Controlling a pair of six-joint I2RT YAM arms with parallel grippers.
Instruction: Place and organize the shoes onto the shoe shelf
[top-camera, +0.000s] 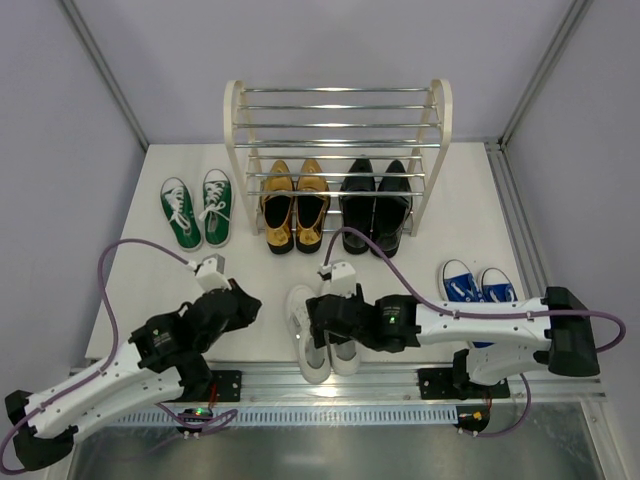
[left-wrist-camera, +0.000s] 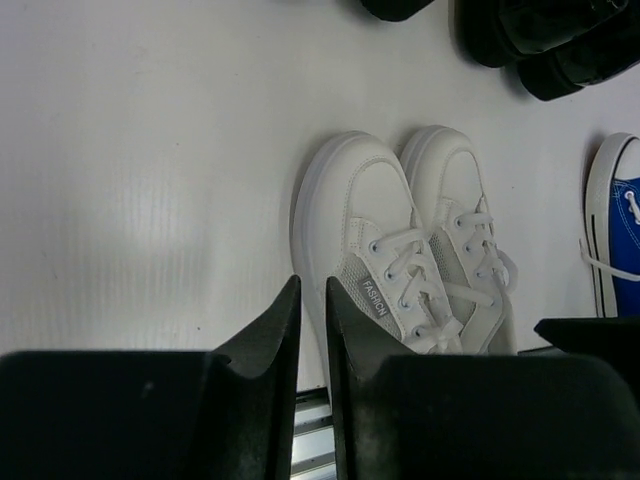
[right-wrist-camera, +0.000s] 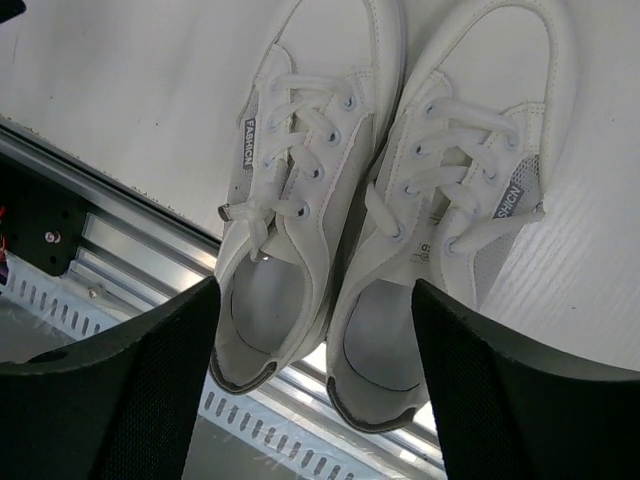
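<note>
White tabletop (top-camera: 130, 290) carries everything. At its near edge the white sneakers (right-wrist-camera: 300, 190) lie side by side, directly beneath the right gripper (right-wrist-camera: 315, 290). That gripper's jaws stand wide apart, one finger outside each heel (no contact that I can make out), and grip nothing. The left gripper (left-wrist-camera: 312, 290) hovers just left of the pair, its jaws only a sliver apart and empty. Beyond both grippers stands the shoe shelf (top-camera: 238, 130), with gold loafers (top-camera: 294, 205) and black dress shoes (top-camera: 375, 205) at its lowest level. Green sneakers (top-camera: 197, 210) sit beyond the left gripper, left of the shelf. Blue sneakers (top-camera: 478, 285) lie right of the right gripper, partly under its arm.
</note>
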